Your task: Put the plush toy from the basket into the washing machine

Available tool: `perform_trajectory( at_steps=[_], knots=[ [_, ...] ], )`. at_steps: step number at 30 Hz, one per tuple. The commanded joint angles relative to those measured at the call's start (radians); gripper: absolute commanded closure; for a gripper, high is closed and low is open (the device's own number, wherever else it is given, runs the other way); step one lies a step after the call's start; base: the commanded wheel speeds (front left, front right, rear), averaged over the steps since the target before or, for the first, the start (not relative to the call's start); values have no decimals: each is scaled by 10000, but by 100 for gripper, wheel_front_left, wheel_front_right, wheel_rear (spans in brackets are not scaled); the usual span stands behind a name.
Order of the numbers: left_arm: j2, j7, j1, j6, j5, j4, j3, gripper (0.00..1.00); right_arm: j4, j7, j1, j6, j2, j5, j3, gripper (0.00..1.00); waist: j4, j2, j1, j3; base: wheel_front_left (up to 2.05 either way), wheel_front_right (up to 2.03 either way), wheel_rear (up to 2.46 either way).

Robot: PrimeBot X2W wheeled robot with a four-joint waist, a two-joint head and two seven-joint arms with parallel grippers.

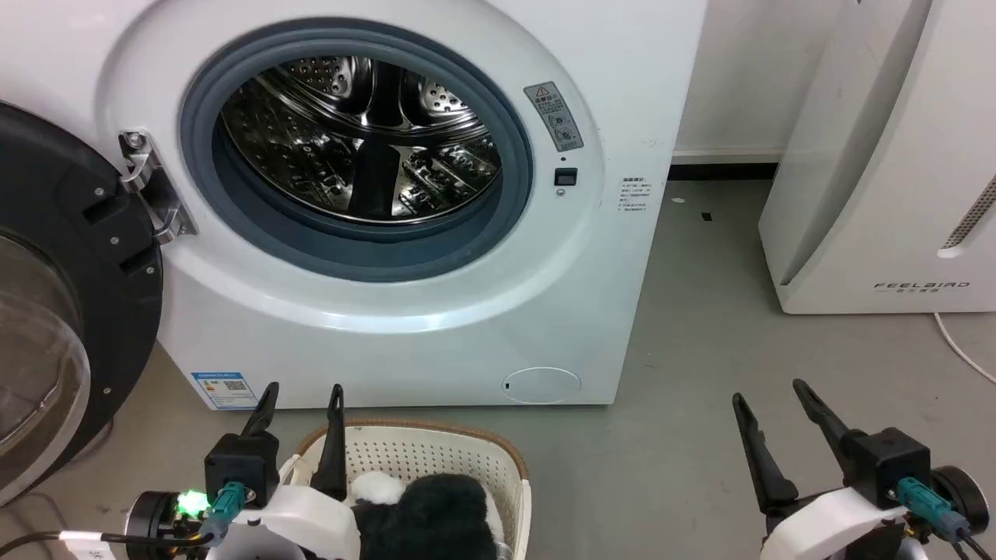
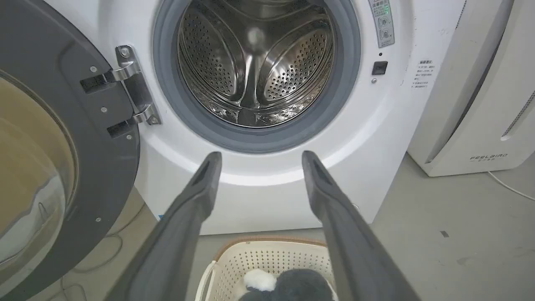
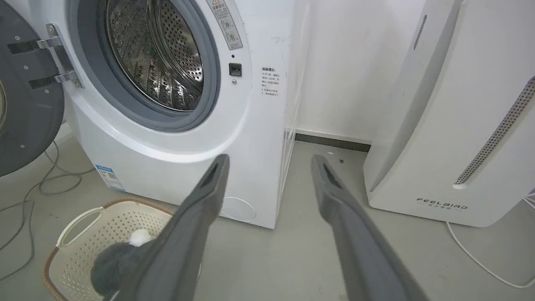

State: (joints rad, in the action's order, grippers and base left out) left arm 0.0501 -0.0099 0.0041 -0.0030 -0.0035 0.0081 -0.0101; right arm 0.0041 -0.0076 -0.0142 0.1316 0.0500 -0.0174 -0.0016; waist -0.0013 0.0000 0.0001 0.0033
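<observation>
Plainly, one plush toy [image 1: 436, 513] is seen, fluffy and mostly black with a white patch. It lies inside the one basket [image 1: 467, 459], a cream perforated tub with a brown rim, set on the grey floor [image 1: 685, 350] just before the one washing machine [image 1: 389, 342]. The toy's lower part is cut off by the picture edge, so its full shape can hardly be judged. Two hands are counted. The left hand [image 1: 303, 389] is held over the basket's left side, its fingers apart and holding nothing. The right hand [image 1: 769, 391] is held well to the right over the floor, likewise spread. The machine's black-rimmed door [image 1: 78, 257] is swung open at the left, and the steel drum [image 1: 366, 140] is exposed. A white FEELBIRD appliance [image 1: 879, 194] stands at the right, with a white cable [image 1: 961, 346] beside it.
</observation>
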Motion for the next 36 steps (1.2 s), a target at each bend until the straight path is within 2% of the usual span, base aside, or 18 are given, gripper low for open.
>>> perform_trajectory(
  at_steps=[1,13,20,36],
  knots=[
    [0,-123,15,32,-122,71,-45,0,-57,-156,-41,-1,0,-67,-58,0,-14,0,0,35,0,0,0],
    [0,-374,-124,24,-296,492,-227,0,-200,-406,-24,-2,0,-239,-115,0,-111,0,0,309,0,0,0],
    [11,-562,-427,13,-426,1211,-358,0,-238,-593,29,-2,1,-247,-49,0,-222,0,0,670,0,0,0],
    [216,-896,-1343,-104,-582,2582,-545,0,-522,-926,287,-4,1,-238,-26,0,-460,0,-1,1845,0,0,0]
  ],
)
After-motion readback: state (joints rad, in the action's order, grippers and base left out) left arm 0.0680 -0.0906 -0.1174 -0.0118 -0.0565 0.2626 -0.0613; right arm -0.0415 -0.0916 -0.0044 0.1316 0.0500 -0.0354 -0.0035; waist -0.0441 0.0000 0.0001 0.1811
